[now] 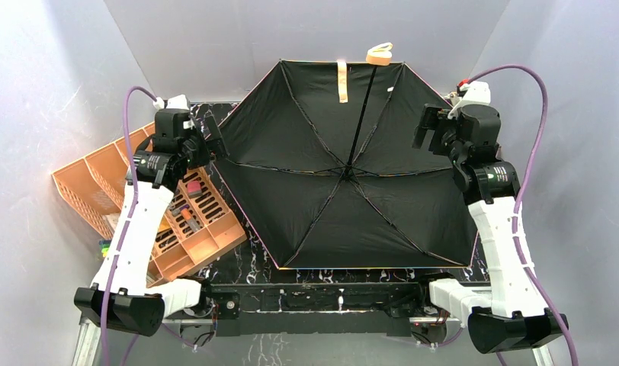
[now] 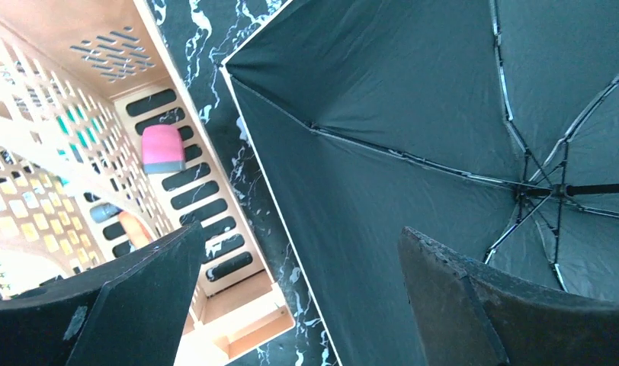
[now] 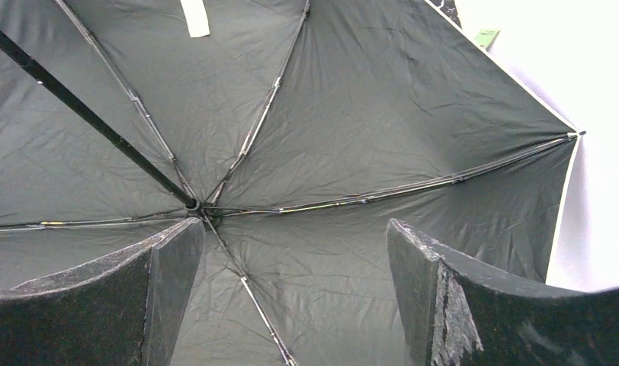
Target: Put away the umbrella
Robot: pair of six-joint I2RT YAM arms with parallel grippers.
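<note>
Top external view: your black marbled surface (image 1: pixel 238 267) carries the open folding umbrella (image 1: pixel 344 175), with its black inside facing up. Your left claw (image 1: pixel 213 139) and right claw (image 1: pixel 431 128) hang wide and empty at its opposite rims. An orange plastic organizer (image 1: pixel 93 183) sits to the left, and the small tan handle (image 1: pixel 380 53) is farthest.

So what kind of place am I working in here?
Probably a lab robot cell: plain grey panels enclose a black marbled tabletop, two cabled arms are bolted at its near edge, and an open umbrella lies as the prop.
</note>
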